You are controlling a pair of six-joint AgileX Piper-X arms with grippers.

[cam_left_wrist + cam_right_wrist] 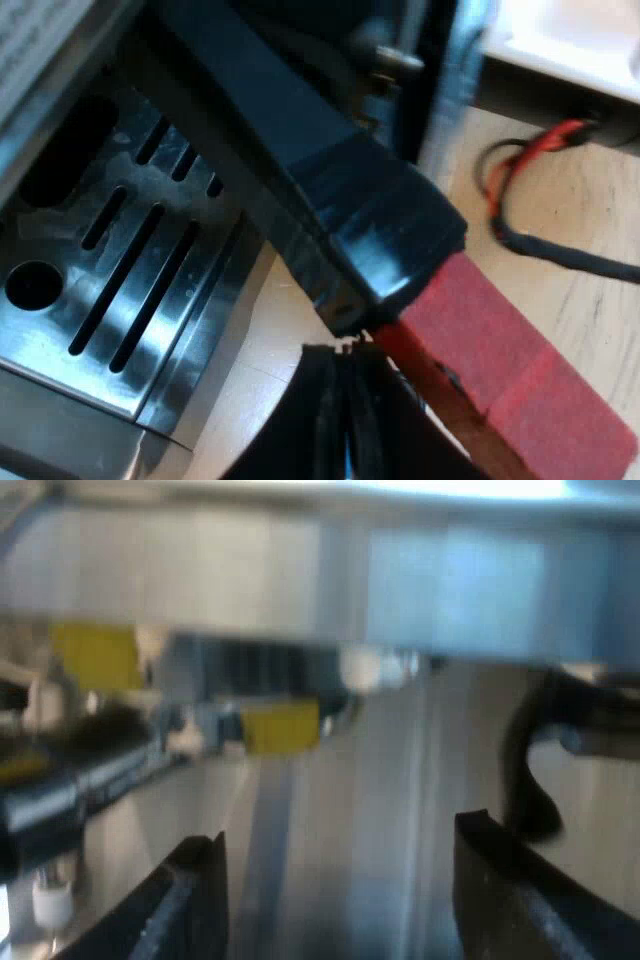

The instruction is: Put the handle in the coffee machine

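At the front of the espresso machine (90, 440), above the slotted metal drip tray (60, 340), the handle (330, 190) ran on a slant. Its dark shaft reached in over the tray toward the shadowed underside of the machine. The far end was hidden there, so whether it sat in the machine could not be told. Its red end (520, 380) stuck out past the tray's edge, over the pale wooden table (590, 320). The left gripper (347, 352) sat right where the dark shaft met the red end, touching it or very nearly so. Whether that claw was clamped on the handle, together or apart could not be told from this angle. The right gripper (340, 850) had its two black fingers (205, 890) standing wide apart, with nothing held between them and only a pale surface showing farther off through the gap. Beyond it lay a broad grey-blue band, too blurred to name. Just under that band were two yellow patches (280, 725), likewise too blurred to identify.
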